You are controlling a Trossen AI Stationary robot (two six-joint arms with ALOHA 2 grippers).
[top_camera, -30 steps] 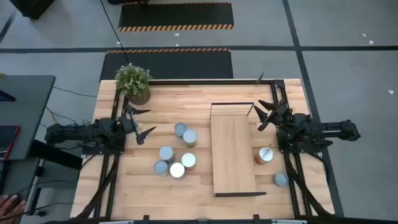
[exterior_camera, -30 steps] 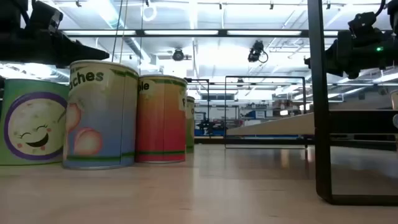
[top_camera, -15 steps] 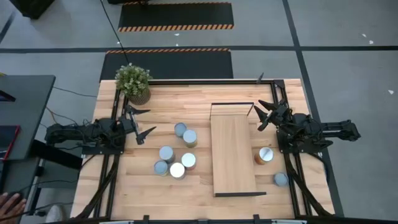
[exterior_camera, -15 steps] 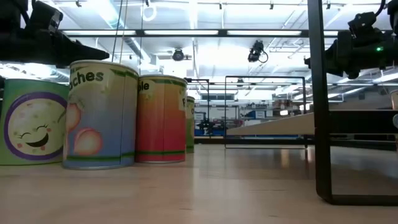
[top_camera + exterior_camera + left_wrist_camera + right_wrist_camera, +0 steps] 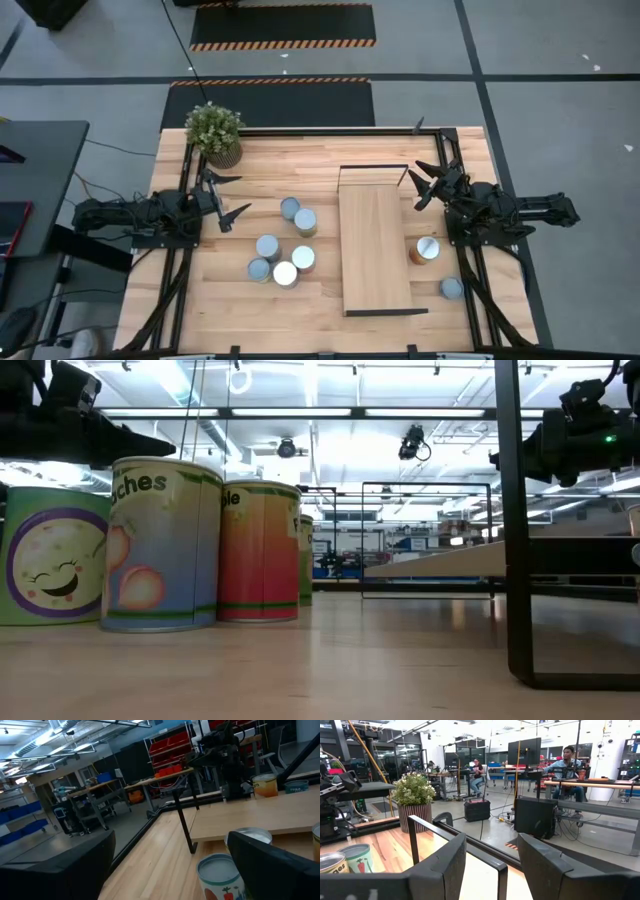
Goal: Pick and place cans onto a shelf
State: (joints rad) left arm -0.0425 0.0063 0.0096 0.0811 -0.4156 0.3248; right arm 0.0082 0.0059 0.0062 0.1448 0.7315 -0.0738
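We log six cans (image 5: 283, 246) upright at the left gripper's (image 5: 228, 196) four o'clock, nearer that arm; shelf (image 5: 375, 248) bare; right gripper (image 5: 422, 188) waits at the shelf's one o'clock; both jaws spread, empty

Around your table you have a grey floor (image 5: 560, 60) crossed by dark lines, with black mats edged in orange stripes (image 5: 283, 26). Beyond are workbenches (image 5: 590, 785), red-bin racks (image 5: 170, 755), seated people (image 5: 568, 767) and bright ceiling lights (image 5: 300, 390).
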